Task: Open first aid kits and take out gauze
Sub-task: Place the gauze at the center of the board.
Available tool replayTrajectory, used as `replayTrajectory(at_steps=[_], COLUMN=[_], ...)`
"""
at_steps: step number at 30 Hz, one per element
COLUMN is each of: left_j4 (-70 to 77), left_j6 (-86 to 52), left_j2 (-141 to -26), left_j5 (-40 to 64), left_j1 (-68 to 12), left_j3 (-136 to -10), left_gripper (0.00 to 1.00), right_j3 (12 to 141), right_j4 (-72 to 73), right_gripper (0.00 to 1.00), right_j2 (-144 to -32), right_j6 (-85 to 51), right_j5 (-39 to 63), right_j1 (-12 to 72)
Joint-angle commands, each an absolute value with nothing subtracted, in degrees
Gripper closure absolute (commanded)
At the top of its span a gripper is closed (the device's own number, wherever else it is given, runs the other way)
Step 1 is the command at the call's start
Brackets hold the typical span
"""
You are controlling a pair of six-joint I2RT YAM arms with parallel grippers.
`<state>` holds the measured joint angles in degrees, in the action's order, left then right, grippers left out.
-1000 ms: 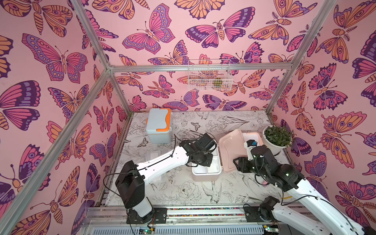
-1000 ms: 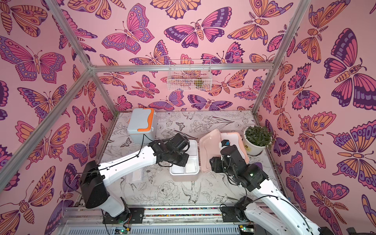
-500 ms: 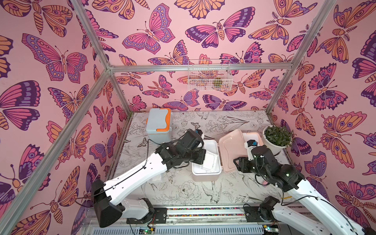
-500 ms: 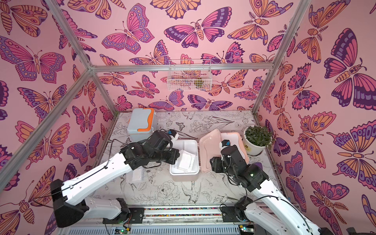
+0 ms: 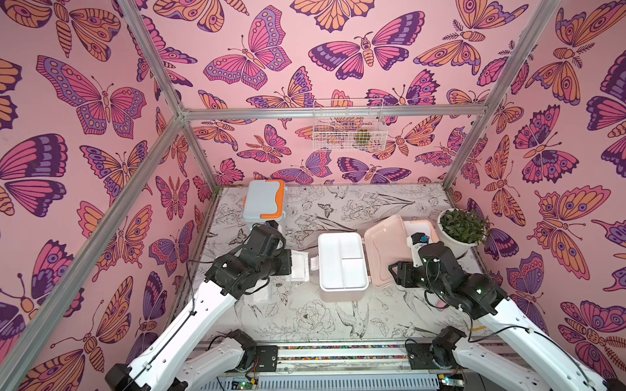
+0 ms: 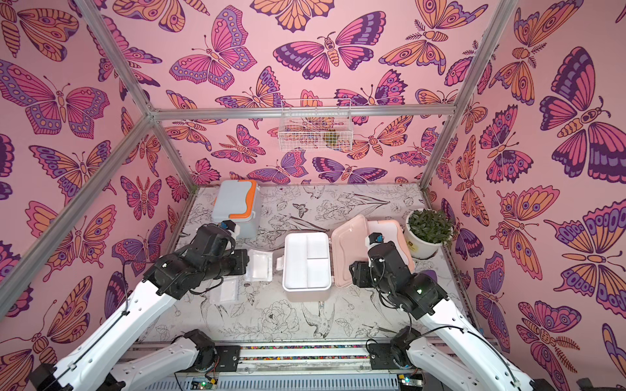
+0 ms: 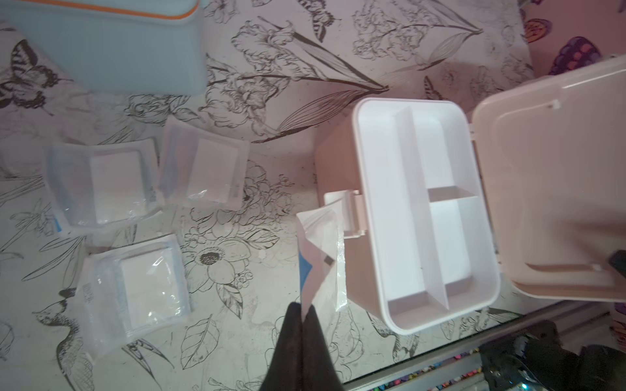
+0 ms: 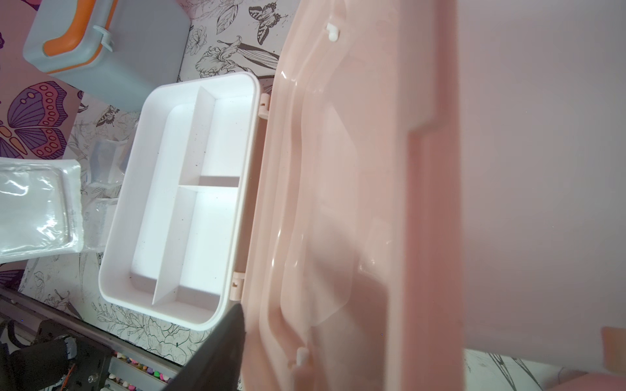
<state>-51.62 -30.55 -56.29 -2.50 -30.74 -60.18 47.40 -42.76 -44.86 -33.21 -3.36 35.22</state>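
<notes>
Clear gauze packet (image 7: 320, 257) held (white kit (image 7: 382, 220) open).

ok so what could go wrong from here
1. The left gripper pinches the gauze packet by just one corner, so it may slip out before it is set down.
2. The lid of the open kit seems propped by the right gripper; if that lets go, it could swing shut.
</notes>
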Motion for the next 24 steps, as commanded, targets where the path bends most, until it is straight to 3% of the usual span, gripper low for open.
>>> replayTrajectory(at_steps=[1,12,24], left_j4=[-54.19,-50.27,-52.11], left_j6=[-29.45,-29.4,-29.44], left_j2=[-59.03,-75.95,-82.36], left_j5=[-5.71,-9.65,-14.06], left_j1=[-28.72,-27.77,-27.79], left_j3=[-56.91,-55.0,-55.28], left_gripper=[1.0,1.0,1.0], right_j3=[47.29,47.81,47.9], right_j4=[-42.98,-43.52,-43.35], right_gripper=[0.39,0.39,0.39], right_j2=[-44.52,-45.03,-45.38], right_j6=[-33.4,-32.81,-32.7], right_j5=[-2.65,-2.73,-2.37], right_j1=[34.96,34.89,34.8])
